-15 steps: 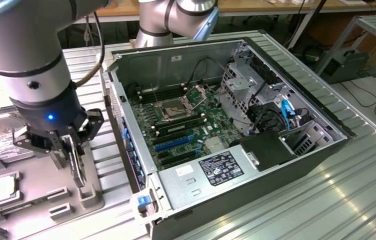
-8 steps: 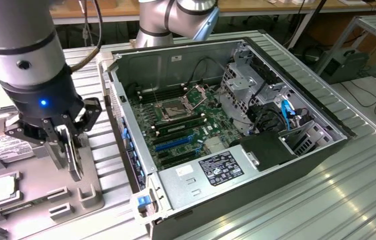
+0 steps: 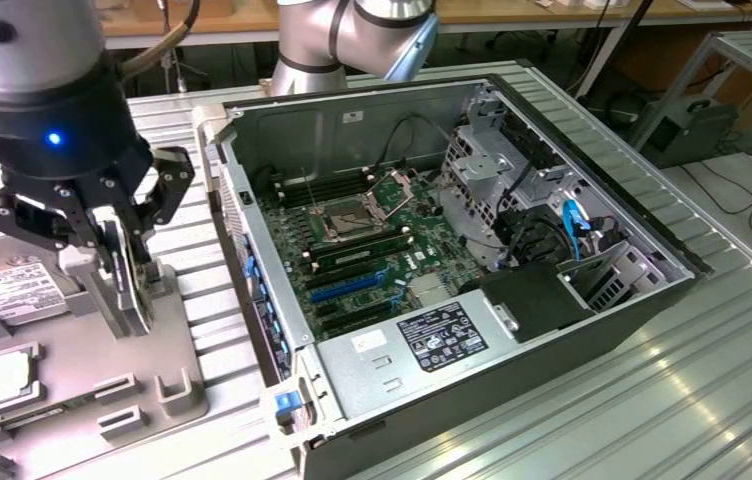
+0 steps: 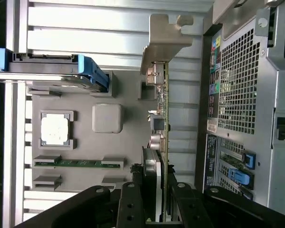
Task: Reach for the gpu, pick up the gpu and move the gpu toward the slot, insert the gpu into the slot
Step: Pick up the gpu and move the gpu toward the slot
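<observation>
The gpu [image 3: 133,300] stands on edge over the grey parts tray [image 3: 76,345] at the exterior view's left, a dark green card with a silver end bracket [image 4: 167,35]. My gripper [image 3: 127,245] comes down on it from above, its black fingers [image 4: 133,204] closed on either side of the card [image 4: 164,109]. Whether the card's lower edge still rests in the tray's holder I cannot tell. The slot [image 3: 347,287] is a bright blue strip on the motherboard inside the open computer case, to the exterior view's right of the gripper and apart from it.
A silver hard drive [image 3: 9,290] and a square processor chip [image 3: 0,380] lie on the tray beside the gpu, along with a memory stick [image 4: 76,163]. The case's metal side wall [image 3: 249,250] rises between the tray and the motherboard. A black shroud [image 3: 536,300] and cables fill the case's right.
</observation>
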You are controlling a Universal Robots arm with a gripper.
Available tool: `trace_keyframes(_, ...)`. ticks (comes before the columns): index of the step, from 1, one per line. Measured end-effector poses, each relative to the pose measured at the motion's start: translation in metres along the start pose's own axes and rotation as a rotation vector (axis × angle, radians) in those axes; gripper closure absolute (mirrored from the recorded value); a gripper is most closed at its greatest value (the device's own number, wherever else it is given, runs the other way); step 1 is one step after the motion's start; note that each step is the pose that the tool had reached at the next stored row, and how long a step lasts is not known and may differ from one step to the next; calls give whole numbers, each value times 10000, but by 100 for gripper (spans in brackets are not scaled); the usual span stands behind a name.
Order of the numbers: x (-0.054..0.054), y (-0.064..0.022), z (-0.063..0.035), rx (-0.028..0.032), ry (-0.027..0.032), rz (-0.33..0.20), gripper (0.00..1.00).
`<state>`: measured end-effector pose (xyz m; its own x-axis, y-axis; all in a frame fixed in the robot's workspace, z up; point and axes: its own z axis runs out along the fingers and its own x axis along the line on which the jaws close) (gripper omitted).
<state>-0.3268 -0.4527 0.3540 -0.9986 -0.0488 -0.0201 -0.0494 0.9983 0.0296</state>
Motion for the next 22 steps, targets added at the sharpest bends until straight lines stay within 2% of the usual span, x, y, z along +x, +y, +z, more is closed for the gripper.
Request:
trace_keyframes(15,-17,20,-689,-1,0,-2,72)
trace_keyframes(17,-62,18,-712,-1,-1,-1,72)
trace_keyframes(22,-274,8,-711,0,1,0,72)
